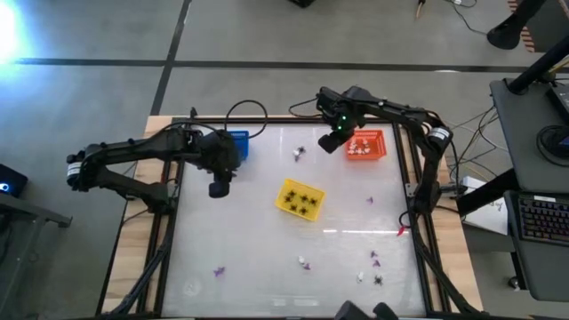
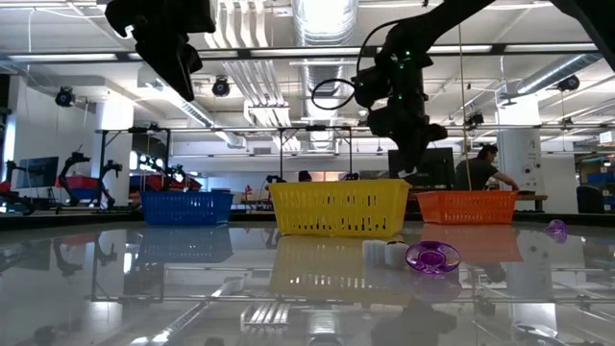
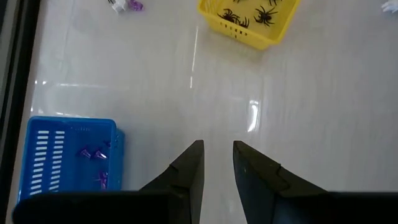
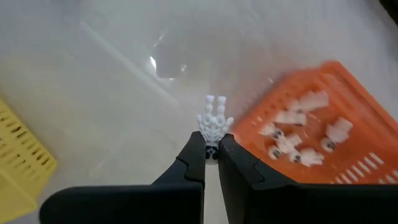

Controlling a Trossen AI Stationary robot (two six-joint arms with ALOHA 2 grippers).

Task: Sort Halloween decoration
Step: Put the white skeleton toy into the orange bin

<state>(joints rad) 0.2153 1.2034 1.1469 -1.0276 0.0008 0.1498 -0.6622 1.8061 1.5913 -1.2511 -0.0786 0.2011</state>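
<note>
- Nearest the right wrist camera, the right gripper (image 4: 211, 149) pinches a small white skeleton piece (image 4: 214, 123) by its skull end, with the bony legs sticking out beyond the jaws.
- Seen from above, that gripper (image 1: 333, 140) hangs just beside the orange basket (image 1: 380, 153), on the side facing the middle of the worktop (image 1: 249, 240). The piece is not yet over the basket.
- The orange basket (image 4: 364, 146) already holds several white pieces (image 4: 298, 134).
- The yellow basket (image 1: 286, 206) at mid-worktop holds black spiders (image 1: 304, 202). The blue basket (image 3: 34, 155) holds purple bits (image 3: 93, 154).
- The left gripper (image 3: 216, 163) hovers above bare worktop near the blue basket, its jaws a narrow gap apart and holding nothing.
- Loose pieces lie scattered along the near side of the worktop: a purple bit (image 1: 219, 271), a white piece (image 1: 304, 262) and a black spider (image 1: 379, 279), among others.
- The pieces look like light, stiff plastic, thin and smooth, so probably slippery and apt to skid or flick away under a poor pinch.
- A hold across the thickest part, the body of a spider or the skull of a skeleton, seems safer than one on the thin legs or arms.
</note>
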